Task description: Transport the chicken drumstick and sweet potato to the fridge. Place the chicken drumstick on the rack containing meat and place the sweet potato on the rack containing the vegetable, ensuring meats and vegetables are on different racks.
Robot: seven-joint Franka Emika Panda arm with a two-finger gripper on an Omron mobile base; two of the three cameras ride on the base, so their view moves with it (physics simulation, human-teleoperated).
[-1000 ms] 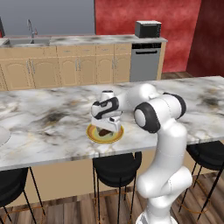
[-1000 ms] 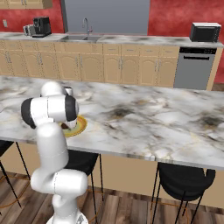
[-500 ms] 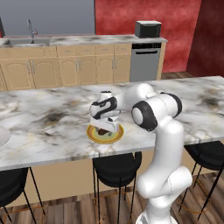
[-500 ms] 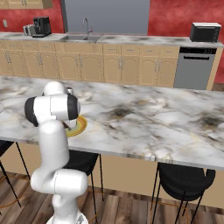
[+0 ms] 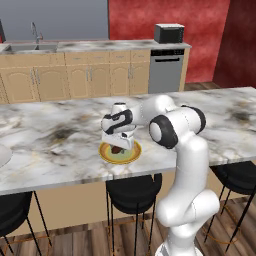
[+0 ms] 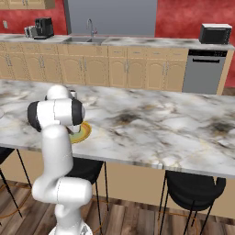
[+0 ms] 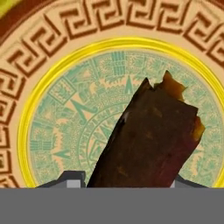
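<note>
A dark reddish-brown sweet potato [image 7: 148, 140] lies on a round patterned plate [image 5: 131, 154] with a yellow ring, on the marble island. My gripper [image 5: 118, 144] points straight down onto the plate. In the hand view my gripper [image 7: 127, 181] has its two fingertips [image 7: 72, 178] pressed against the sweet potato's sides, so it is shut on it, and the sweet potato still rests on the plate [image 7: 52, 122]. From the right base view my own arm covers the hand, and the plate [image 6: 84, 133] peeks out beside it. The chicken drumstick, the fridge and its racks are out of view.
The marble island [image 5: 55, 140] runs left and right, with black stools [image 5: 132, 187] under its near edge. Behind it stand wooden cabinets, a sink [image 5: 35, 47], a dishwasher [image 5: 164, 71] and a microwave [image 5: 169, 33]. A white dish edge [image 5: 3, 156] shows at the far left.
The fingers have closed in from wide open onto the sweet potato. The arm has stayed over the plate, barely moving.
</note>
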